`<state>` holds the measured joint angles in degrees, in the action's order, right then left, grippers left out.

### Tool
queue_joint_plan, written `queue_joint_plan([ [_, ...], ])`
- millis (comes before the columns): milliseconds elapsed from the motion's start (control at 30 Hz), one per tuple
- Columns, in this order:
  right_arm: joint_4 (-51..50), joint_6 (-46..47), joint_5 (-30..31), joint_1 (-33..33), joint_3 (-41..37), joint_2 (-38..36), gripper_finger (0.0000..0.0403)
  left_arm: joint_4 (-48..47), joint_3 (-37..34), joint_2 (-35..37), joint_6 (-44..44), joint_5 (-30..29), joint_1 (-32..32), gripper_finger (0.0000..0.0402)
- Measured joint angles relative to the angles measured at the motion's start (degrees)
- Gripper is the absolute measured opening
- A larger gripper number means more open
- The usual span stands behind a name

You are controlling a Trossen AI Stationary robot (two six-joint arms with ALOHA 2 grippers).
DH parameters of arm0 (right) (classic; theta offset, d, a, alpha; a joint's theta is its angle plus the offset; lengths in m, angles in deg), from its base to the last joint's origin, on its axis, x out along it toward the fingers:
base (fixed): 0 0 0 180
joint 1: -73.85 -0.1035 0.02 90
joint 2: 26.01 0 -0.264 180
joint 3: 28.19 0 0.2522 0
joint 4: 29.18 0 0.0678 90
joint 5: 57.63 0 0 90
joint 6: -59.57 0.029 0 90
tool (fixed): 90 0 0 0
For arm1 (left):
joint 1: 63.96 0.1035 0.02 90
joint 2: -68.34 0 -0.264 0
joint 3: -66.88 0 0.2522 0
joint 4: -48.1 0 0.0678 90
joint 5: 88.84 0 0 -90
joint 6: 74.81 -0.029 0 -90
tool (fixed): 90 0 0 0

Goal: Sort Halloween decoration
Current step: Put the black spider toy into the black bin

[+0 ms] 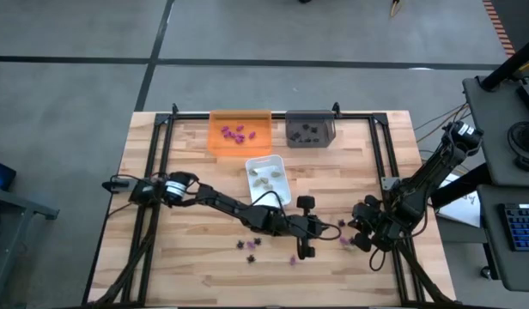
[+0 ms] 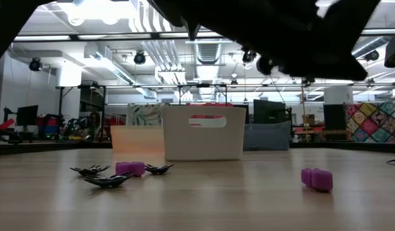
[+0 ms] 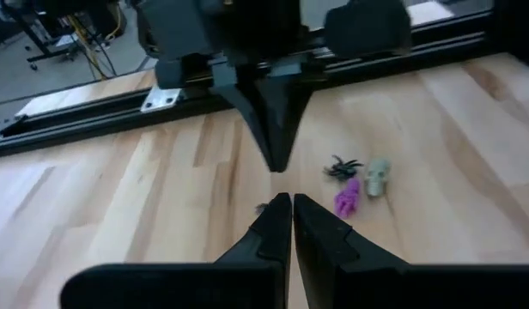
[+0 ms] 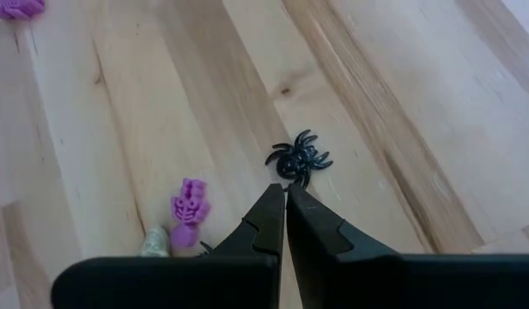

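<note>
both grippers hang clenched and empty over the table's right half, the right gripper (image 4: 285,190) tip just short of a black spider (image 4: 299,160) at its twelve o'clock with a purple skeleton (image 4: 189,209) at nine, the left gripper (image 3: 292,201) facing it nose to nose, so i'd worry about a knock scattering them.

Wood table (image 1: 187,257): orange tray (image 1: 240,131), grey tray (image 1: 309,129), white tray (image 1: 267,178); loose purple/black/beige toy pieces (image 1: 250,245) near front.
</note>
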<state>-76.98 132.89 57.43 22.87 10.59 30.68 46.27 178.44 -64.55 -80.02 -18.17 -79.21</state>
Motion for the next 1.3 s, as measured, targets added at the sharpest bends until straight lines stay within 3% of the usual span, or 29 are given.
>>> queue_joint_plan([
  [200, 0.02, 0.15, -0.98, 0.0, 0.0, 0.0, 0.0009, 1.56, 1.93, -4.18, 5.49, 0.17, -0.07, 0.0],
  [767, 0.45, -0.56, 0.5, 0.0, -0.29, 0.09, 0.0009, -3.83, 12.4, -12.26, 3.04, -2.66, 0.04, 0.0],
  [1133, 0.47, -3.48, -0.21, 0.0, -0.57, 0.02, 0.0009, -4.47, 13.18, -13.18, 1.41, -2.64, 0.09, 0.0],
  [1300, 0.44, -3.5, -4.51, 0.0, -0.57, 0.02, 0.0009, -4.92, 13.18, -13.18, 1.4, -2.64, 0.09, 0.0],
])
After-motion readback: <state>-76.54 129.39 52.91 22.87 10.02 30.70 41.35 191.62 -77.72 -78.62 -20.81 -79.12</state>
